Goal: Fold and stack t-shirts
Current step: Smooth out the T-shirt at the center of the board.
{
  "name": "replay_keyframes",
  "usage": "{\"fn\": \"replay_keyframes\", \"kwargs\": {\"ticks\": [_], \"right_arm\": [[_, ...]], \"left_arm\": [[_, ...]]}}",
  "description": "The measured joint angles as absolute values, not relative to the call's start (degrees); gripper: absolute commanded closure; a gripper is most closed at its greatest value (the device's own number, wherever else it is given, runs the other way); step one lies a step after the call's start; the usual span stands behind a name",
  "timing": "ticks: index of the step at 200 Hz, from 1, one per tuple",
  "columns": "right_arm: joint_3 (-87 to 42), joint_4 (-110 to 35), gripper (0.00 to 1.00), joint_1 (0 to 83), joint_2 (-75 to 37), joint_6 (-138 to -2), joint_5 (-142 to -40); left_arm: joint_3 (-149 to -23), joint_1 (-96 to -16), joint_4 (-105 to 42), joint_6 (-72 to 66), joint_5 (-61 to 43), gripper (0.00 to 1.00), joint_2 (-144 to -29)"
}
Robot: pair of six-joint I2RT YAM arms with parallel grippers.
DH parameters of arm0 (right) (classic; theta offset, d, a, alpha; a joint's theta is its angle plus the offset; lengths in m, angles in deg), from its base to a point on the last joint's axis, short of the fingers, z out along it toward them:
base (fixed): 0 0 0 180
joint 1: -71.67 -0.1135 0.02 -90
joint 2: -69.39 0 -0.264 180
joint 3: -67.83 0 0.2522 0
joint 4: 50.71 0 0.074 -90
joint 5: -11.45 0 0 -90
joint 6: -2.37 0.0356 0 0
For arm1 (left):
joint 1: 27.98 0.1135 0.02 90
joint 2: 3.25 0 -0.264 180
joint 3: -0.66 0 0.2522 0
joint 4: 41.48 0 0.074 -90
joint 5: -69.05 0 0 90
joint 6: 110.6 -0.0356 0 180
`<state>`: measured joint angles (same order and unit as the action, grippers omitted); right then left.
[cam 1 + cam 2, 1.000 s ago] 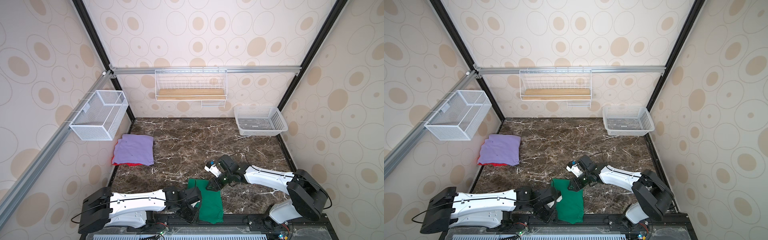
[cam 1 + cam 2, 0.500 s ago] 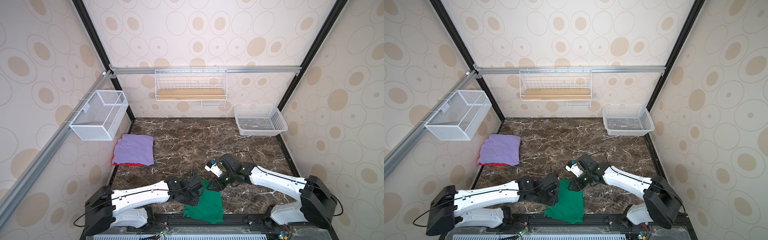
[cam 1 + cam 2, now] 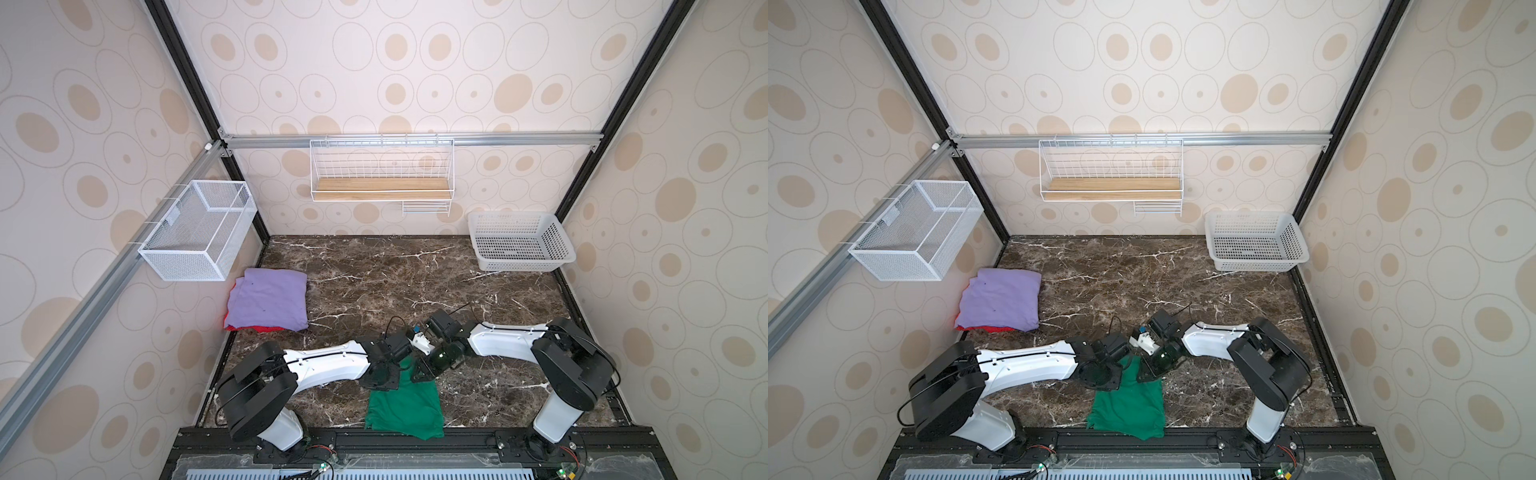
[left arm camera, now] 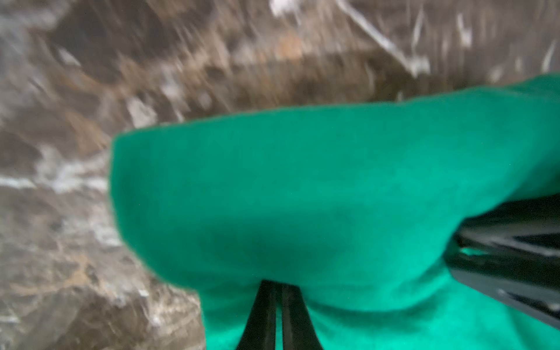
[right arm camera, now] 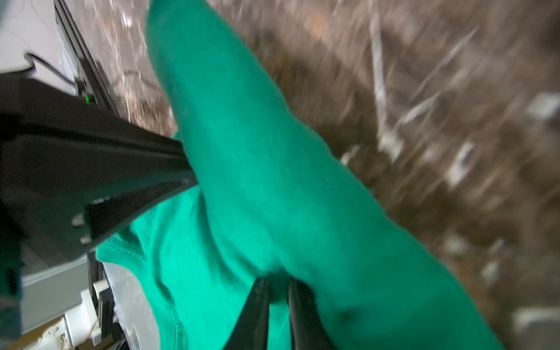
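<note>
My left gripper [image 4: 277, 291]: jaws pressed almost together, pinching the far edge of the green t-shirt [image 4: 303, 197]
My right gripper [image 5: 277, 288]: jaws only a thin slit apart, with a bunch of the same green cloth nipped between them
My two grippers: close beside each other at the shirt's far edge in both top views
Where the green t-shirt [image 3: 405, 405] lies: at the near edge of the marble table [image 3: 395, 270], about the middle, its near part flat
The lavender t-shirt [image 3: 268, 301]: folded at the left, lying on the red t-shirt [image 3: 257, 329], well apart from my grippers
</note>
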<state>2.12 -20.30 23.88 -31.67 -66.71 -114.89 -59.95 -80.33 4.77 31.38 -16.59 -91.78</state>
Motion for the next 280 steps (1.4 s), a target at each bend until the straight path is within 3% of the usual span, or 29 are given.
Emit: {"fn": "replay_keyframes", "kwargs": {"ticks": [32, 52, 64, 78, 88, 128, 230, 265, 280], "right_arm": [[-4.92, -17.0, 0.85, 25.78, -35.05, -69.13, -110.98], [-8.68, -13.44, 0.86, 26.0, -35.36, -70.64, -107.37], [-10.47, -11.3, 0.81, 26.0, -34.83, -71.23, -105.56], [-10.86, -9.24, 0.69, 26.0, -32.58, -71.49, -103.94], [-10.53, -7.56, 0.61, 26.0, -29.68, -71.78, -103.07], [-6.34, -5.46, 0.58, 26.07, -15.95, -71.19, -100.47], [-1.46, -2.14, 0.6, 26.15, -16.8, -70.9, -97.93], [-1.46, -0.87, 0.61, 26.26, -16.78, -70.71, -97.34], [-1.46, 0.35, 0.61, 26.37, -16.74, -70.73, -96.71]], "left_arm": [[-62.69, -74.98, 2.17, 27.25, -16.11, 0.88, -94.47], [-64.57, -73.86, 2.35, 24.48, -15.26, 0.78, -95.22], [-65.51, -73.71, 3.29, 22.55, -14.27, 0.54, -94.28], [-65.99, -73.71, 4.73, 21.55, -13.4, 0.15, -90.95], [-66.01, -73.73, 6.33, 21.24, -13.11, 0.02, -86.98], [-65.2, -73.71, 8.8, 21.68, -13.68, 0.01, -75.04], [-56.04, -73.71, 4.32, 24.63, -14.36, 0.02, -82.28], [-56.48, -73.71, 1.23, 24.96, -11.76, 0.09, -87.7], [-56.68, -73.71, -1.26, 25.48, -9.9, 0.19, -88.53]]}}
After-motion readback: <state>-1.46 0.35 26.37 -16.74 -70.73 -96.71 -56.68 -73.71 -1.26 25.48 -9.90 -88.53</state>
